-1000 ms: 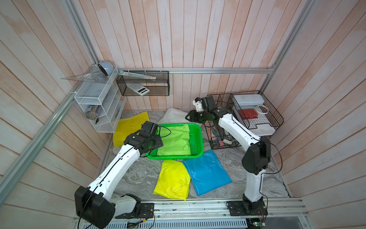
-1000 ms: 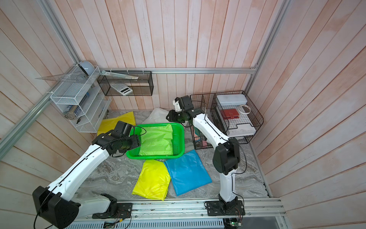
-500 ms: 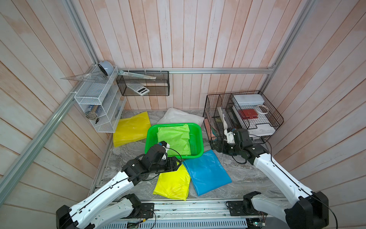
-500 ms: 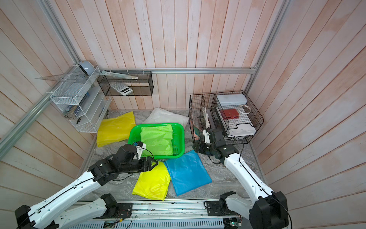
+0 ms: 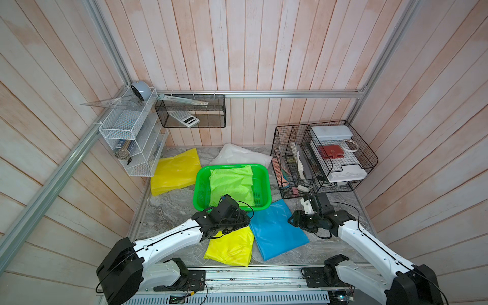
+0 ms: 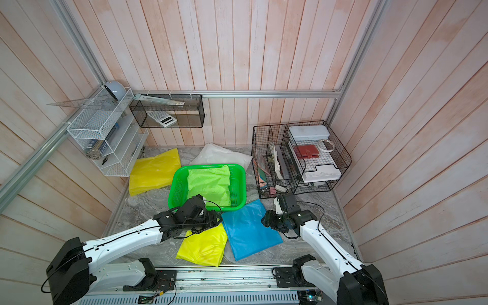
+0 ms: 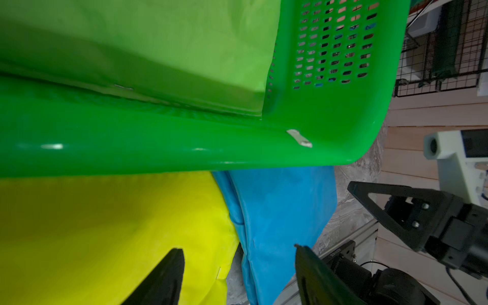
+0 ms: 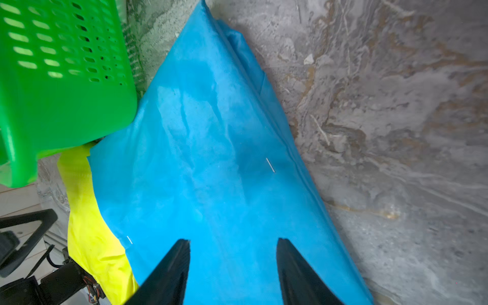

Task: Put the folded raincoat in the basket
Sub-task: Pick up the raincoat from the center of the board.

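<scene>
The green basket (image 5: pixel 202 187) (image 6: pixel 178 188) stands mid-table with a light green folded raincoat (image 5: pixel 232 183) lying in it. Just in front of it lie a blue folded raincoat (image 5: pixel 274 229) (image 8: pixel 211 158) and a yellow folded raincoat (image 5: pixel 231 247) (image 7: pixel 105 232), side by side. My left gripper (image 5: pixel 244 223) (image 7: pixel 239 250) is open and empty, low over the seam between the yellow and blue ones, close to the basket's near rim (image 7: pixel 184 142). My right gripper (image 5: pixel 291 220) (image 8: pixel 233 243) is open and empty, at the blue raincoat's right edge.
A second yellow folded raincoat (image 5: pixel 175 171) lies left of the basket and a white one (image 5: pixel 240 155) behind it. A black wire organiser (image 5: pixel 324 158) fills the back right. A white mesh shelf (image 5: pixel 132 140) and a black mesh tray (image 5: pixel 190 113) hang on the walls. A metal rail (image 5: pixel 237 277) runs along the front.
Both arms have drawn back from the basket's left and back right to the near side, and now sit low by the yellow and blue raincoats. The light green raincoat stayed in the basket.
</scene>
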You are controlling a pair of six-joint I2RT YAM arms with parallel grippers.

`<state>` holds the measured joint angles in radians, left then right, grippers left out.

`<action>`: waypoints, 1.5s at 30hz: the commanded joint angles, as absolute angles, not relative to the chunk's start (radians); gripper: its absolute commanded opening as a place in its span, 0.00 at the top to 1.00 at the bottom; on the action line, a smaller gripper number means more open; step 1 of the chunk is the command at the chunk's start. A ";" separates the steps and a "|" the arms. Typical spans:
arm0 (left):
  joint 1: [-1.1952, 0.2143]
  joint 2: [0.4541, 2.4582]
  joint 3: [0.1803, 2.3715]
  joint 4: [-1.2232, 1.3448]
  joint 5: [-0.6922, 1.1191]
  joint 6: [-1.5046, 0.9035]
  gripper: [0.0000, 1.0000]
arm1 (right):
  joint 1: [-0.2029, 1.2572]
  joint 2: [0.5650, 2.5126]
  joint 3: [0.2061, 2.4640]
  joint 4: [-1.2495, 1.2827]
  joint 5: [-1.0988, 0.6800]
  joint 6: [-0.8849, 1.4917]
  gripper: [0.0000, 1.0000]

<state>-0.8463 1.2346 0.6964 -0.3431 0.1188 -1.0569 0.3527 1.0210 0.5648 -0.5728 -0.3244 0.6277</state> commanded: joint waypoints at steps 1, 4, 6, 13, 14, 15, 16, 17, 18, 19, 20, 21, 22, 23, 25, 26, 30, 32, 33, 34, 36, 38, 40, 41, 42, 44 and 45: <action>-0.861 1.257 0.670 -0.260 0.094 -1.100 0.28 | 0.372 1.026 0.557 -0.573 -0.431 0.606 0.53; -0.867 1.274 0.651 -0.225 0.084 -1.119 0.28 | 0.436 1.021 0.580 -0.548 -0.448 0.581 0.57; -0.867 1.287 0.638 -0.196 0.083 -1.135 0.28 | 0.474 1.026 0.572 -0.516 -0.414 0.597 0.60; -0.879 1.350 0.632 -0.126 0.085 -1.171 0.27 | 0.532 1.143 0.471 -0.360 -0.426 0.757 0.72; -0.880 1.356 0.633 -0.121 0.083 -1.174 0.27 | 0.539 1.157 0.471 -0.374 -0.425 0.750 0.72; -0.882 1.363 0.635 -0.119 0.079 -1.176 0.27 | 0.547 1.172 0.475 -0.404 -0.426 0.738 0.73; -0.883 1.373 0.637 -0.117 0.075 -1.180 0.27 | 0.552 1.189 0.480 -0.433 -0.429 0.723 0.73; -0.884 1.382 0.638 -0.114 0.072 -1.182 0.27 | 0.555 1.204 0.480 -0.452 -0.435 0.709 0.73; -0.883 1.394 0.639 -0.109 0.071 -1.184 0.27 | 0.556 1.219 0.483 -0.475 -0.445 0.691 0.73; -0.883 1.407 0.640 -0.106 0.067 -1.184 0.27 | 0.558 1.233 0.484 -0.494 -0.452 0.675 0.73; -0.883 1.418 0.645 -0.104 0.062 -1.184 0.27 | 0.563 1.243 0.482 -0.504 -0.453 0.669 0.74; -0.884 1.429 0.648 -0.099 0.059 -1.184 0.27 | 0.566 1.249 0.478 -0.513 -0.450 0.663 0.74; -0.884 1.445 0.651 -0.090 0.056 -1.186 0.27 | 0.567 1.253 0.474 -0.520 -0.442 0.658 0.74; -0.885 1.457 0.655 -0.083 0.054 -1.187 0.27 | 0.569 1.253 0.470 -0.520 -0.440 0.658 0.74; -0.885 1.485 0.667 -0.061 0.054 -1.189 0.27 | 0.569 1.252 0.461 -0.517 -0.435 0.657 0.74; -0.885 1.498 0.673 -0.055 0.052 -1.189 0.28 | 0.569 1.252 0.460 -0.517 -0.435 0.655 0.74; -0.884 1.555 0.707 -0.038 0.057 -1.178 0.34 | 0.568 1.243 0.467 -0.518 -0.431 0.652 0.74; -0.885 1.572 0.720 -0.033 0.060 -1.177 0.37 | 0.569 1.239 0.469 -0.520 -0.430 0.651 0.74; -0.885 1.576 0.726 -0.027 0.059 -1.174 0.39 | 0.568 1.238 0.468 -0.523 -0.428 0.649 0.74; -0.885 1.582 0.729 -0.023 0.058 -1.174 0.41 | 0.569 1.238 0.469 -0.525 -0.429 0.648 0.74; -0.884 1.593 0.734 -0.019 0.055 -1.173 0.45 | 0.569 1.236 0.469 -0.528 -0.428 0.647 0.74; -0.886 1.606 0.738 -0.017 0.057 -1.173 0.49 | 0.569 1.235 0.469 -0.529 -0.426 0.644 0.74; -0.886 1.614 0.736 -0.004 0.064 -1.176 0.55 | 0.569 1.233 0.471 -0.535 -0.424 0.642 0.74; -0.886 1.614 0.738 0.000 0.064 -1.179 0.57 | 0.569 1.232 0.471 -0.536 -0.423 0.642 0.74; -0.886 1.614 0.737 0.000 0.066 -1.181 0.60 | 0.569 1.232 0.471 -0.536 -0.422 0.641 0.74; -0.887 1.612 0.742 -0.008 0.067 -1.178 0.68 | 0.568 1.232 0.471 -0.534 -0.422 0.641 0.73; -0.888 1.610 0.744 -0.016 0.065 -1.174 0.71 | 0.569 1.233 0.470 -0.534 -0.422 0.643 0.73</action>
<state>-0.8803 1.5860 0.7311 0.0120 0.0624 -1.1706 0.5613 1.2247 0.4828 -0.4538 -0.4507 0.6537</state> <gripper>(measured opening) 0.301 0.264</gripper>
